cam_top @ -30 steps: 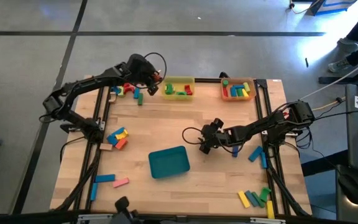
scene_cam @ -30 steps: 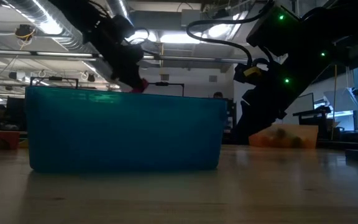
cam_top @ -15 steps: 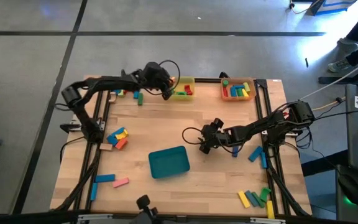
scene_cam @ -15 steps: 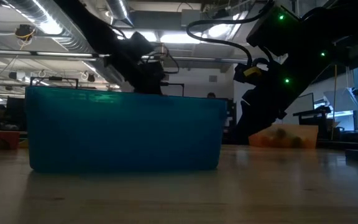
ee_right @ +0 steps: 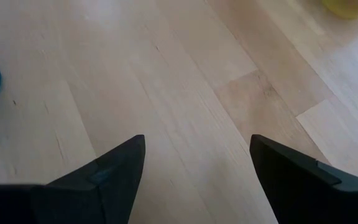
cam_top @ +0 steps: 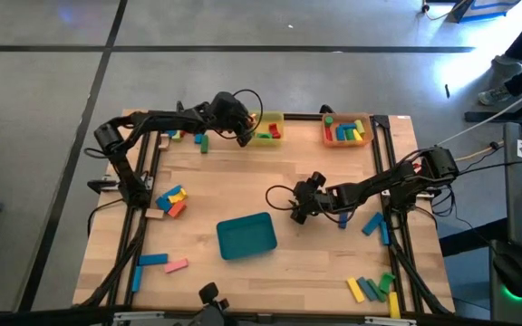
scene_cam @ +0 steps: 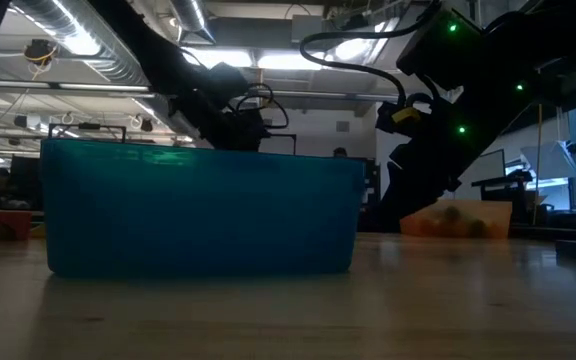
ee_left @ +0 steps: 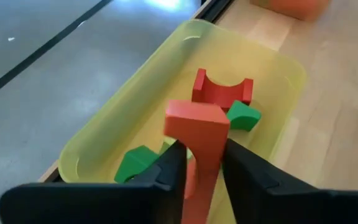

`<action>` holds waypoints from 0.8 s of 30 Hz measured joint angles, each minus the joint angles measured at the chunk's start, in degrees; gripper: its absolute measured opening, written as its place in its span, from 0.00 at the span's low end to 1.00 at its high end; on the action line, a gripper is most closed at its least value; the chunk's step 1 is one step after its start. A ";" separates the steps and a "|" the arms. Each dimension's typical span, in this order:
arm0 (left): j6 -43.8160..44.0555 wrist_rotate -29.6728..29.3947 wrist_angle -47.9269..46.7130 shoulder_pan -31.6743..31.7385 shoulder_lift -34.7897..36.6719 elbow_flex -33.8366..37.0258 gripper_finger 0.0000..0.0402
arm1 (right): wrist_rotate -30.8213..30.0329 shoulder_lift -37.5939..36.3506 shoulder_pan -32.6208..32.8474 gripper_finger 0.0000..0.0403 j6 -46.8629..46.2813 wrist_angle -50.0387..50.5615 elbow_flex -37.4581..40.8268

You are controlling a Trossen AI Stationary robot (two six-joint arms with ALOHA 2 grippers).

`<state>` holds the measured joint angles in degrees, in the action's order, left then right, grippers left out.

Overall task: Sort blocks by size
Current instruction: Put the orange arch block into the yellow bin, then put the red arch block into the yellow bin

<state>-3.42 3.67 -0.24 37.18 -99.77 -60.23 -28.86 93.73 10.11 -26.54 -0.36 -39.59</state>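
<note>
My left gripper (cam_top: pixel 246 132) is at the table's far edge, over the left end of the yellow tray (cam_top: pixel 263 116), shut on a red block (ee_left: pixel 196 147). The tray (ee_left: pixel 129 106) holds a red curved block (ee_left: pixel 222 92) and green blocks (ee_left: pixel 137 163). My right gripper (cam_top: pixel 299 210) is open and empty over bare table, right of the teal tray (cam_top: pixel 246 236). Loose blocks lie at the far left (cam_top: pixel 188 136), at the left (cam_top: pixel 171 200), at the near left (cam_top: pixel 159 262) and at the near right (cam_top: pixel 374 288). My left gripper pinches the red block between its two fingers (ee_left: pixel 166 171), on two opposite sides of its lower part (ee_left: pixel 191 180). The block's top end (ee_left: pixel 196 118) sticks out past the fingertips. It is lifted clear, above the yellow tray.
An orange tray (cam_top: pixel 348 130) with several blocks stands at the far right, next to the yellow one. Dark frame rails (cam_top: pixel 386 181) run along the table's left and right sides. In the low view the teal tray (scene_cam: pixel 203 208) fills the near ground.
My left gripper has gone toward the table's right edge along the far edge, from the loose blocks at the far left to the yellow tray, carrying the red block. My right gripper has kept still.
</note>
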 joint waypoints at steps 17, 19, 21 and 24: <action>-6.68 -9.29 -28.38 0.06 17.87 -3.96 0.44 | 0.90 0.00 0.00 0.72 0.02 -0.40 0.00; -7.31 -13.92 -30.71 0.30 20.33 -3.96 0.44 | 0.92 0.00 0.00 0.72 0.02 -0.44 0.00; -7.57 -18.36 -32.86 0.71 22.09 -3.96 0.43 | 0.92 0.00 0.00 0.72 0.02 -0.75 0.00; -7.56 -23.94 -35.09 1.78 23.32 -3.96 0.43 | 0.92 0.00 0.00 0.72 0.22 -0.79 0.00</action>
<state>-10.98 -20.27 -35.33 38.96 -76.44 -64.18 -27.94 93.73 10.11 -26.33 -1.15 -39.59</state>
